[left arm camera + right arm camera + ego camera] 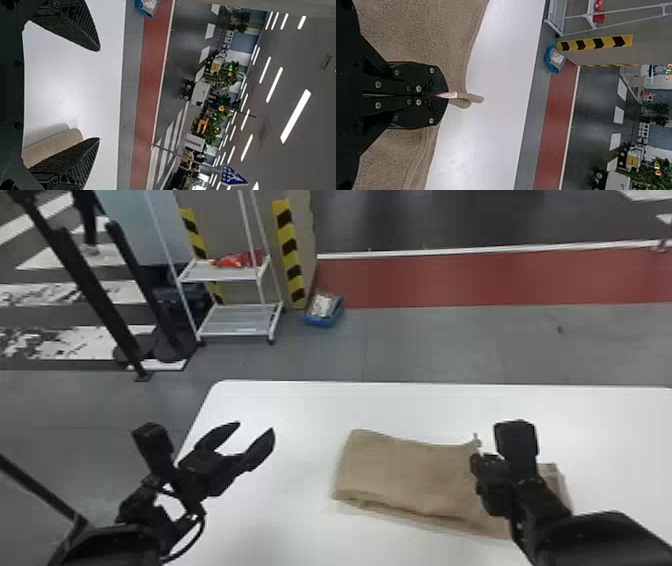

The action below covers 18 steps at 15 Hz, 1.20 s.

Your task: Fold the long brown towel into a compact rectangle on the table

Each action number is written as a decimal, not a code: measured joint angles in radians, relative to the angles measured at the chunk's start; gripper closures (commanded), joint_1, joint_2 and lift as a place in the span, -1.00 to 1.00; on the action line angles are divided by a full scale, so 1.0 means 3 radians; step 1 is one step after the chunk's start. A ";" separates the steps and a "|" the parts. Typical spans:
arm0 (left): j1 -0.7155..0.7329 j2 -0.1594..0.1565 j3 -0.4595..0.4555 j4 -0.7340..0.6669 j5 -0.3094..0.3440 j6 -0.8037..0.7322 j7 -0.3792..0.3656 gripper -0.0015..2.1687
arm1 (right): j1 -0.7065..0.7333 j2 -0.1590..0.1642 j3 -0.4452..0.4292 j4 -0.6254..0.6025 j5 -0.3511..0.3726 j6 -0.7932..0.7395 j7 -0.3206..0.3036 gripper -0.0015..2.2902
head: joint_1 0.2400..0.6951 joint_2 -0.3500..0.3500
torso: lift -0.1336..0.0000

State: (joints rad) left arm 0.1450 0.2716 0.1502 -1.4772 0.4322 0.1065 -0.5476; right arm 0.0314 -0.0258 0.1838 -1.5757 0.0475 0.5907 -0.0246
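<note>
In the head view our towel (400, 475) lies right of centre in the lower half, on the table (280, 405), as a long strip running toward the lower right. Its near edge shows stacked layers, so we judge the lengthwise folding partly or wholly done; the long side has yet to be brought down to a compact rectangle. Our right gripper (443, 95) has its jaws closed on a pinch of the towel's far edge, a pale tag (450, 95) poking out between the tips. Our left gripper (256, 427), left of centre, has its jaws spread wide and empty, apart from the cloth. The next fold probably starts from the pinched spot.

The right arm hides part of the towel's right end, so we cannot count the layers or tell how that end lies.
</note>
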 measured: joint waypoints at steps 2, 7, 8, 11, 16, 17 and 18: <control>0.0022 0.0000 0.0001 -0.0025 0.0013 0.0000 0.0000 -0.93 | 0.0082 -0.0005 -0.0019 -0.0234 0.0000 0.0136 0.0000 0.34 | 1.00 0.43 | 1.00; 0.0048 0.0004 0.0003 -0.0038 0.0019 0.0008 0.0001 -0.93 | 0.0313 -0.0019 -0.0080 -0.0834 -0.0041 0.0343 0.0003 0.34 | 1.00 0.43 | 1.00; 0.0048 0.0004 0.0004 -0.0036 0.0015 0.0013 0.0004 -0.93 | 0.0375 -0.0025 -0.0151 -0.0980 -0.0054 0.0418 0.0020 0.34 | 1.00 0.42 | 1.00; 0.0041 0.0003 0.0000 -0.0016 -0.0011 0.0025 0.0018 -0.93 | 0.0542 -0.0064 -0.0483 -0.1288 -0.0213 0.0570 0.0119 0.34 | 1.00 0.28 | 1.00; 0.0024 -0.0034 -0.0057 -0.0012 -0.0066 0.0051 0.0035 -0.93 | 0.0582 -0.0097 -0.0725 -0.1066 -0.0274 0.0380 0.0258 0.34 | 1.00 0.12 | 1.00; 0.0025 -0.0035 -0.0060 -0.0017 -0.0070 0.0062 0.0036 -0.93 | 0.0578 -0.0097 -0.0735 -0.1023 -0.0280 0.0329 0.0261 0.34 | 1.00 0.11 | 1.00; 0.0033 -0.0036 -0.0056 -0.0020 -0.0075 0.0076 0.0036 -0.93 | 0.0589 -0.0097 -0.0741 -0.1049 -0.0305 0.0312 0.0269 0.34 | 1.00 0.11 | 1.00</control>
State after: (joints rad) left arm 0.1548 0.2609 0.1333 -1.4834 0.4096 0.1294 -0.5368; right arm 0.2083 -0.0549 -0.0386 -1.8903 -0.0439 0.6844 0.0561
